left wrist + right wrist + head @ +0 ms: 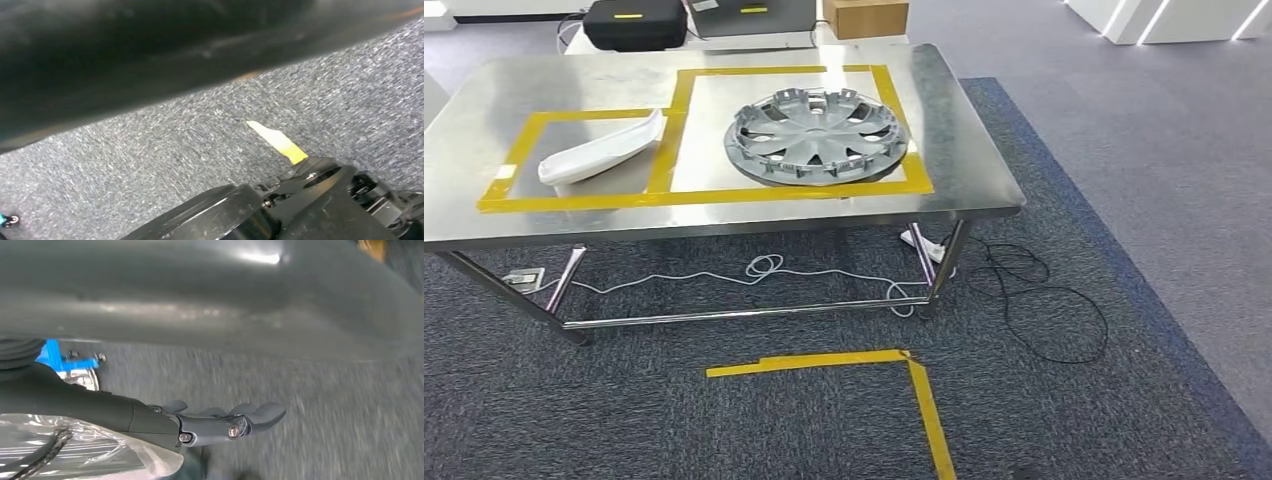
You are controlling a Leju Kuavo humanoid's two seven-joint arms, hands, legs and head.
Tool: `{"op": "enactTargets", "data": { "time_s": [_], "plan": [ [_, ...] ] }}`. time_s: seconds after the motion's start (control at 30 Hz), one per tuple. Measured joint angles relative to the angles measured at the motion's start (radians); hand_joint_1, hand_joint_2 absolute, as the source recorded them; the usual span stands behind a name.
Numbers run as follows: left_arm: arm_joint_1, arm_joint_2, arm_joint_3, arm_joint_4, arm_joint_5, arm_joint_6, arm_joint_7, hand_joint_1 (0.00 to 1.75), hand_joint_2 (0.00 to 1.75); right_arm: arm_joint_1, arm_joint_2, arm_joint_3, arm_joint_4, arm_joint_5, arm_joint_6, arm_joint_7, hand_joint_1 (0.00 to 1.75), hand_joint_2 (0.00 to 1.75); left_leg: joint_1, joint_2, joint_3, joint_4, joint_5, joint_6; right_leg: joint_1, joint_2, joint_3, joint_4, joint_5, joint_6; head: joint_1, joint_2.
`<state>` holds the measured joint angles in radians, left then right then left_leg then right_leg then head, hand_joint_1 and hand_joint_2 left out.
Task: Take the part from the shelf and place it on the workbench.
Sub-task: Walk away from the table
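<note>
Steel workbench (964,150) carries hubcap (816,137); right hand (210,422) hangs over carpet, fingers (260,414) extended, released.

Silver wheel cover (817,136) lies flat on the steel workbench (964,190), inside the right taped square, towards the right edge. White curved trim part (602,151) lies in the left taped square, with one end at the back-right corner.

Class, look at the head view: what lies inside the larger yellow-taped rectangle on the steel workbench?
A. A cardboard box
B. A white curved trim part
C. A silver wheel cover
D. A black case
C: the silver wheel cover lies inside the larger taped rectangle, while the white curved part lies in the smaller rectangle beside it.
</note>
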<state>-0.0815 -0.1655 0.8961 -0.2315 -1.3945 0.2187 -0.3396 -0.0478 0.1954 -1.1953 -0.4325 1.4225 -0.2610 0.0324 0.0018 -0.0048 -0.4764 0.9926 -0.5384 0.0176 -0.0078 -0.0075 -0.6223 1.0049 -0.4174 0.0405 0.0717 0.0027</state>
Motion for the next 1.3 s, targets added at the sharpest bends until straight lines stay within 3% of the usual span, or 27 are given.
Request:
{"op": "enactTargets", "data": {
  "time_s": [0.03, 0.07, 0.13, 0.17, 0.2, 0.23, 0.3, 0.33, 0.4, 0.43, 0.47, 0.53, 0.6, 0.67, 0.7, 0.77, 0.83, 0.9, 0.93, 1.0, 1.03, 1.1, 1.17, 1.2, 1.23, 1.27, 1.3],
  "plan": [
    [-0.001, -0.001, 0.0, 0.0, -0.002, 0.0, 0.0, 0.0, 0.0, -0.001, 0.001, -0.006, 0.017, 0.001, 0.003, 0.001, 0.0, 0.0, 0.001, 0.003, -0.011, -0.002, 0.012, 0.011, -0.001, 0.002, -0.008, 0.011, -0.019, 0.005, 0.001, 0.0],
    [-0.002, -0.002, 0.0, 0.0, -0.004, 0.0, 0.0, 0.0, 0.0, -0.002, 0.002, -0.011, 0.031, 0.002, 0.005, 0.002, 0.0, 0.0, 0.002, 0.005, -0.026, -0.005, 0.026, 0.019, -0.003, 0.004, -0.02, 0.04, -0.058, 0.01, 0.003, 0.0],
    [-0.004, -0.003, 0.0, 0.0, -0.005, 0.0, 0.0, 0.0, 0.0, -0.005, 0.004, -0.017, 0.054, 0.003, 0.006, 0.003, 0.0, 0.0, 0.001, 0.008, -0.058, -0.005, 0.053, 0.029, -0.004, 0.005, -0.049, 0.153, -0.167, 0.016, 0.006, 0.0],
    [-0.003, -0.003, 0.0, 0.0, -0.006, 0.0, 0.0, 0.0, 0.0, -0.007, 0.004, -0.019, 0.062, 0.006, 0.007, 0.003, 0.0, 0.0, -0.001, 0.009, -0.075, -0.004, 0.067, 0.03, -0.005, 0.005, -0.058, 0.217, -0.204, 0.019, 0.007, 0.0],
    [-0.003, -0.003, 0.001, 0.0, -0.007, 0.0, 0.0, 0.0, 0.0, -0.008, 0.004, -0.021, 0.068, 0.011, 0.011, 0.001, 0.0, 0.0, -0.002, 0.01, -0.092, -0.003, 0.081, 0.03, -0.005, 0.005, -0.056, 0.264, -0.215, 0.02, 0.007, 0.0],
    [-0.003, -0.003, 0.001, 0.0, -0.009, 0.0, 0.0, 0.0, 0.0, -0.009, 0.004, -0.022, 0.074, 0.022, 0.015, -0.003, 0.0, 0.0, -0.003, 0.011, -0.109, -0.002, 0.094, 0.029, -0.005, 0.005, -0.04, 0.28, -0.201, 0.02, 0.007, 0.0],
    [-0.004, -0.004, 0.0, 0.0, -0.018, 0.0, 0.0, 0.0, 0.0, -0.011, 0.004, -0.02, 0.081, 0.052, 0.021, -0.016, 0.0, 0.0, -0.005, 0.012, -0.14, -0.001, 0.119, 0.025, -0.004, 0.005, 0.039, 0.215, -0.142, 0.014, 0.007, 0.0],
    [-0.004, -0.005, 0.0, 0.0, -0.023, 0.001, 0.0, 0.0, 0.0, -0.012, 0.004, -0.017, 0.083, 0.07, 0.02, -0.022, 0.0, 0.0, -0.007, 0.012, -0.151, 0.0, 0.131, 0.021, -0.003, 0.005, 0.103, 0.139, -0.128, 0.009, 0.007, 0.0],
    [-0.007, -0.008, 0.0, 0.0, -0.031, 0.002, 0.0, 0.0, 0.0, -0.019, 0.004, -0.007, 0.086, 0.1, 0.017, -0.032, 0.0, 0.0, -0.009, 0.012, -0.164, 0.001, 0.155, 0.013, 0.001, 0.007, 0.212, -0.016, -0.145, -0.002, 0.008, 0.0],
    [-0.009, -0.01, 0.0, 0.0, -0.034, 0.003, 0.0, 0.0, 0.0, -0.022, 0.004, -0.001, 0.088, 0.113, 0.014, -0.036, 0.0, 0.0, -0.009, 0.013, -0.168, 0.0, 0.167, 0.007, 0.004, 0.008, 0.241, -0.064, -0.158, -0.006, 0.008, 0.0],
    [-0.01, -0.011, 0.0, 0.0, -0.036, 0.004, 0.0, 0.0, 0.0, -0.023, 0.004, 0.005, 0.09, 0.123, 0.012, -0.039, 0.0, 0.0, -0.009, 0.014, -0.171, -0.002, 0.179, 0.001, 0.005, 0.008, 0.244, -0.082, -0.16, -0.011, 0.008, 0.0],
    [-0.01, -0.013, 0.0, 0.0, -0.038, 0.004, 0.001, 0.0, 0.0, -0.021, 0.004, 0.013, 0.095, 0.136, 0.008, -0.042, 0.0, 0.0, -0.005, 0.011, -0.178, 0.003, 0.17, -0.012, 0.004, 0.004, 0.223, -0.08, -0.142, -0.024, 0.007, 0.0],
    [-0.006, -0.015, 0.0, 0.0, -0.039, 0.004, 0.001, 0.0, 0.0, -0.019, 0.004, 0.017, 0.098, 0.143, 0.006, -0.041, 0.0, 0.0, -0.001, 0.008, -0.194, 0.069, 0.08, -0.022, 0.002, -0.002, 0.196, -0.079, -0.116, -0.039, 0.002, 0.0],
    [-0.005, -0.016, 0.0, 0.0, -0.039, 0.005, 0.002, 0.0, 0.0, -0.019, 0.004, 0.02, 0.1, 0.144, 0.007, -0.042, 0.0, 0.0, 0.002, 0.008, -0.213, 0.202, -0.026, -0.03, 0.003, -0.004, 0.162, -0.071, -0.091, -0.044, -0.001, 0.0],
    [-0.005, -0.016, 0.0, 0.0, -0.039, 0.006, 0.002, 0.0, 0.0, -0.019, 0.004, 0.021, 0.102, 0.141, 0.009, -0.043, 0.0, 0.0, 0.003, 0.008, -0.215, 0.261, -0.045, -0.033, 0.004, -0.005, 0.143, -0.064, -0.08, -0.044, -0.001, 0.0],
    [-0.005, -0.017, 0.001, 0.0, -0.039, 0.008, 0.002, 0.0, 0.0, -0.02, 0.004, 0.021, 0.106, 0.131, 0.019, -0.044, 0.0, 0.0, 0.004, 0.008, -0.185, 0.299, -0.011, -0.036, 0.004, -0.007, 0.102, -0.044, -0.059, -0.041, -0.001, 0.0],
    [-0.005, -0.017, 0.001, 0.0, -0.038, 0.011, 0.002, 0.0, 0.0, -0.02, 0.004, 0.021, 0.11, 0.127, 0.031, -0.038, 0.0, 0.0, 0.007, 0.008, -0.095, 0.197, 0.028, -0.035, 0.004, -0.008, 0.06, -0.019, -0.044, -0.036, -0.002, 0.0],
    [-0.005, -0.019, 0.001, 0.0, -0.038, 0.015, 0.002, 0.0, 0.0, -0.021, 0.005, 0.021, 0.115, 0.133, 0.039, -0.028, 0.0, 0.0, 0.006, 0.006, -0.007, 0.061, 0.008, -0.027, 0.007, -0.008, 0.031, 0.002, -0.032, -0.026, 0.0, 0.0],
    [-0.005, -0.02, 0.002, 0.0, -0.037, 0.018, 0.002, 0.0, 0.0, -0.021, 0.006, 0.021, 0.117, 0.137, 0.04, -0.024, 0.0, 0.0, 0.003, 0.005, 0.012, 0.023, -0.007, -0.02, 0.007, -0.008, 0.023, 0.007, -0.024, -0.02, 0.0, 0.0],
    [-0.002, -0.023, 0.004, 0.0, -0.036, 0.021, 0.001, 0.0, 0.0, -0.021, 0.006, 0.021, 0.121, 0.144, 0.041, -0.022, 0.0, 0.0, 0.001, 0.006, 0.005, 0.007, -0.002, -0.005, 0.005, -0.008, 0.015, 0.006, -0.008, -0.007, -0.001, 0.0],
    [-0.001, -0.024, 0.005, 0.0, -0.035, 0.022, 0.001, 0.0, 0.0, -0.02, 0.006, 0.021, 0.123, 0.146, 0.041, -0.022, 0.0, 0.0, 0.001, 0.008, -0.006, 0.006, 0.009, 0.004, 0.004, -0.005, 0.008, 0.01, -0.016, -0.001, -0.002, 0.0],
    [0.0, -0.026, 0.007, 0.0, -0.034, 0.022, 0.001, 0.0, 0.0, -0.018, 0.006, 0.022, 0.125, 0.148, 0.041, -0.022, 0.0, 0.0, 0.004, 0.012, -0.036, 0.002, 0.036, 0.018, 0.001, 0.001, -0.018, 0.065, -0.092, 0.011, 0.0, 0.0],
    [0.0, -0.027, 0.008, 0.0, -0.034, 0.022, 0.001, 0.0, 0.0, -0.019, 0.006, 0.022, 0.127, 0.149, 0.041, -0.022, 0.0, 0.0, 0.003, 0.014, -0.07, 0.003, 0.063, 0.024, -0.001, 0.004, -0.048, 0.183, -0.195, 0.018, 0.004, 0.0],
    [0.001, -0.027, 0.008, 0.0, -0.034, 0.022, 0.001, 0.0, 0.0, -0.019, 0.006, 0.022, 0.129, 0.149, 0.041, -0.022, 0.0, 0.0, 0.002, 0.014, -0.088, 0.004, 0.078, 0.023, -0.001, 0.004, -0.055, 0.242, -0.218, 0.019, 0.004, 0.0],
    [0.001, -0.027, 0.008, 0.0, -0.034, 0.022, 0.001, 0.0, 0.0, -0.02, 0.006, 0.022, 0.129, 0.149, 0.041, -0.022, 0.0, 0.0, 0.002, 0.015, -0.106, 0.005, 0.092, 0.022, -0.001, 0.004, -0.049, 0.279, -0.212, 0.02, 0.004, 0.0],
    [0.001, -0.027, 0.008, 0.0, -0.034, 0.022, 0.001, 0.0, 0.0, -0.02, 0.006, 0.022, 0.13, 0.149, 0.041, -0.022, 0.0, 0.0, 0.001, 0.015, -0.125, 0.006, 0.106, 0.02, -0.001, 0.004, -0.029, 0.286, -0.185, 0.019, 0.004, 0.0],
    [0.001, -0.027, 0.009, 0.0, -0.034, 0.022, 0.001, 0.0, 0.0, -0.02, 0.006, 0.022, 0.131, 0.149, 0.041, -0.022, 0.0, 0.0, 0.001, 0.015, -0.142, 0.006, 0.12, 0.018, -0.001, 0.004, 0.01, 0.258, -0.15, 0.018, 0.004, 0.0]
  ]
}}
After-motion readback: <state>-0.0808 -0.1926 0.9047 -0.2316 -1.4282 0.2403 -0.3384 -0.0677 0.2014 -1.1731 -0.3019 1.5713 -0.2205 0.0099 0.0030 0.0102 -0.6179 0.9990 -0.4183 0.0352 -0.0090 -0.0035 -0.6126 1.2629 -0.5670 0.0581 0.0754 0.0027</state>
